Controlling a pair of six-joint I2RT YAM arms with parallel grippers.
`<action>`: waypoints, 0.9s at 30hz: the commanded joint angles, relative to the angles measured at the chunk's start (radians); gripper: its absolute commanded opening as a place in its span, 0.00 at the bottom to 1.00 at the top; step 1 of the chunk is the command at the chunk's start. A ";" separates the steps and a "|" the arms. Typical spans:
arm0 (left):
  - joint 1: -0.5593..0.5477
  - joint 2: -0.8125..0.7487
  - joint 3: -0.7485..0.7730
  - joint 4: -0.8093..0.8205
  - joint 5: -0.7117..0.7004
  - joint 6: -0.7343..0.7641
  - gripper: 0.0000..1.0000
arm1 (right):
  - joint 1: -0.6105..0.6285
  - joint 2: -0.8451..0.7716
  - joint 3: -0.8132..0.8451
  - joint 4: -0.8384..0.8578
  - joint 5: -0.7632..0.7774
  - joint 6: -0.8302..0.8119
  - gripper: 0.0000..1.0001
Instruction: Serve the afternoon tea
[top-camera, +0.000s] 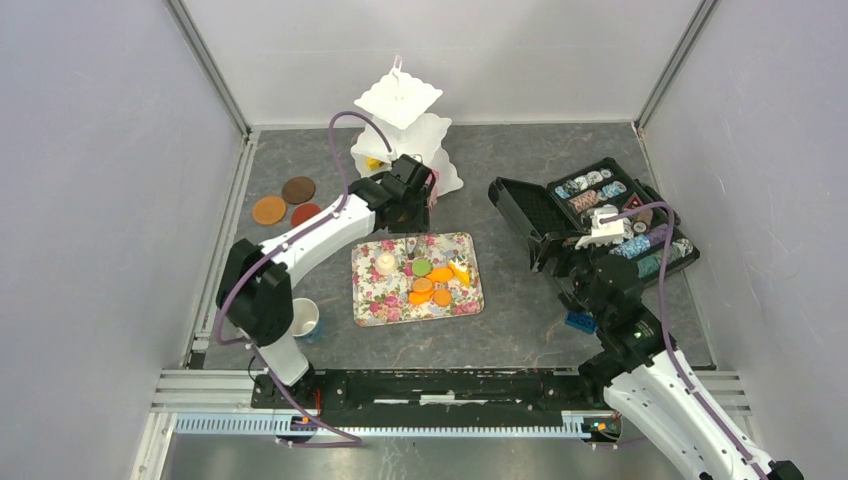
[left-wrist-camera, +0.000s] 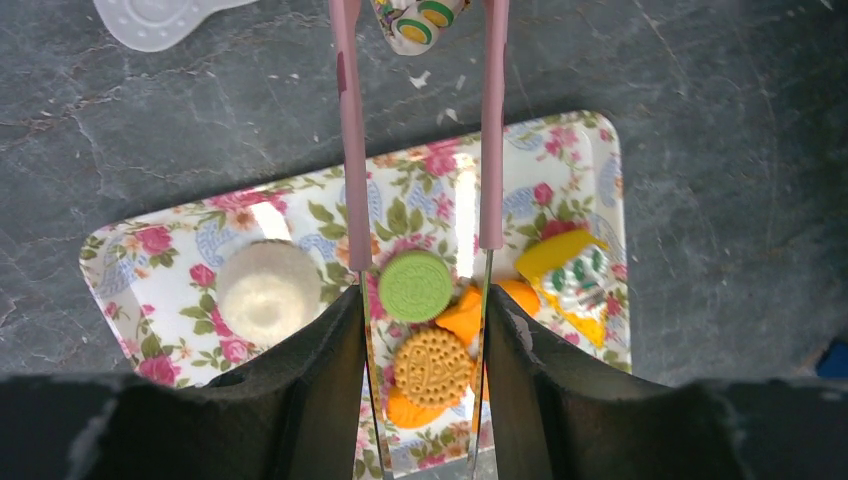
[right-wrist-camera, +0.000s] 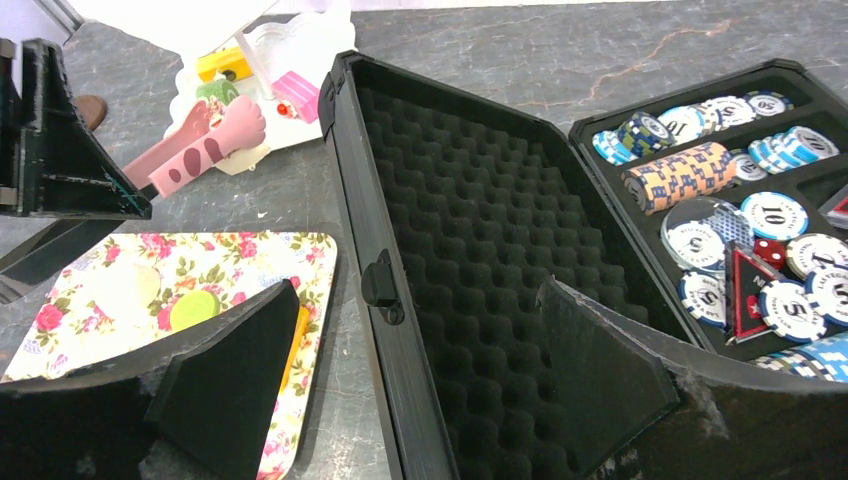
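Top external view: left arm reaches over the floral tray (top-camera: 370, 300) toward the white tiered stand (top-camera: 400, 110) at the back of the surface. Left hand (top-camera: 405, 190) clenched on a pair of pink tongs (left-wrist-camera: 345, 150); the arms of the tongs run out between its fingers (left-wrist-camera: 300, 400) and past the tray's far edge. From the right wrist, the tongs' paw-shaped tips (right-wrist-camera: 215, 140) lie close together at the rim of the stand's lowest tier, by a yellow cake (right-wrist-camera: 222, 65), a green piece (right-wrist-camera: 212, 92) and a pink cake (right-wrist-camera: 296, 95). Cannot tell if the tips pinch anything. On the tray: white round cake (left-wrist-camera: 268, 290) to one side; green biscuit (left-wrist-camera: 415, 285) in the middle, touching an orange biscuit (left-wrist-camera: 432, 365); yellow wedge (left-wrist-camera: 570, 275) beside them. Three saucers (top-camera: 298, 189), brown and orange, grouped at the left of the surface, well apart from the tray. White cup (top-camera: 305, 318) just beside the left arm's base. Right hand (right-wrist-camera: 418, 290) released, fingers wide, nothing between them, hanging over the open black case (right-wrist-camera: 480, 220) of round chips (right-wrist-camera: 775, 213). Small blue brick (top-camera: 579, 322) on the surface near that arm.
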 joint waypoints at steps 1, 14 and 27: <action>0.043 0.017 0.040 0.088 0.007 0.040 0.30 | 0.005 -0.025 0.050 -0.016 0.045 -0.018 0.98; 0.119 0.114 0.088 0.149 0.074 0.025 0.31 | 0.004 -0.022 0.037 -0.021 0.028 -0.017 0.98; 0.141 0.185 0.123 0.152 0.068 0.037 0.36 | 0.005 -0.011 0.036 -0.030 0.030 -0.018 0.98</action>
